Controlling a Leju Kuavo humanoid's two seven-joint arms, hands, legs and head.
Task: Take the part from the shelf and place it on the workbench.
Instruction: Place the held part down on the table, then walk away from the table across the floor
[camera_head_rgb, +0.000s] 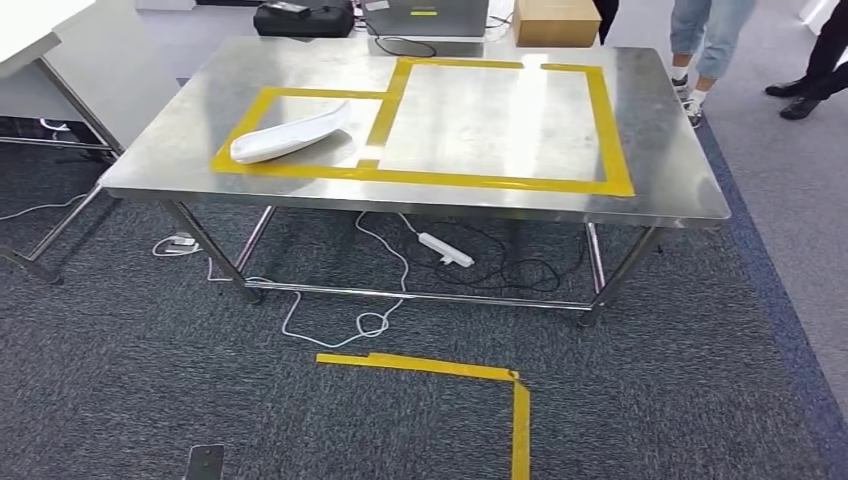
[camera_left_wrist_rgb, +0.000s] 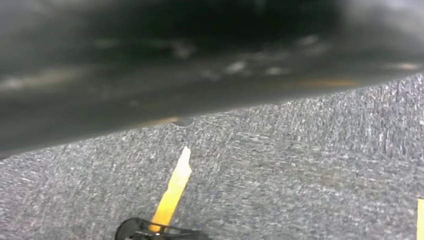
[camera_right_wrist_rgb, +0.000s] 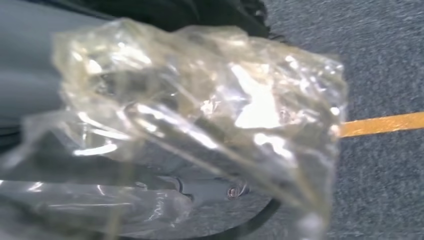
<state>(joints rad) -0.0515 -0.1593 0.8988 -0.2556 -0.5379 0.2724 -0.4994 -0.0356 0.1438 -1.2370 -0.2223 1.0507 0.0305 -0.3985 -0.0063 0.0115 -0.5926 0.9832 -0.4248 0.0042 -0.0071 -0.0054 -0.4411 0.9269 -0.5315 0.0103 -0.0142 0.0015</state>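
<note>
The crinkled clear plastic bag around a dark part (camera_right_wrist_rgb: 200, 115) looks light, soft and slippery. The grey right hand (camera_right_wrist_rgb: 215, 200) seems to hold it, though the film hides its fingers. A firm grasp on the stiff part inside would likely be safer than one on loose film.

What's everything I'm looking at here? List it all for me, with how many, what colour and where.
Workbench: one, bare steel, middle of the room on the carpet.
Tape outlines: two joined rectangles, yellow, on the bench top.
Part: one, white, long and curved, inside the smaller outline.
Power strip: one, white, on the floor under the bench, among white and black cables.
Floor tape: one yellow corner mark on the grey carpet before the bench.
Cardboard box: one, brown, beyond the bench's far edge.
Black bag: one, beyond the far edge.
People: at least two, legs and shoes, far right.
Clear plastic bag: one, crumpled, with a dark item inside, close before the right wrist camera.
</note>
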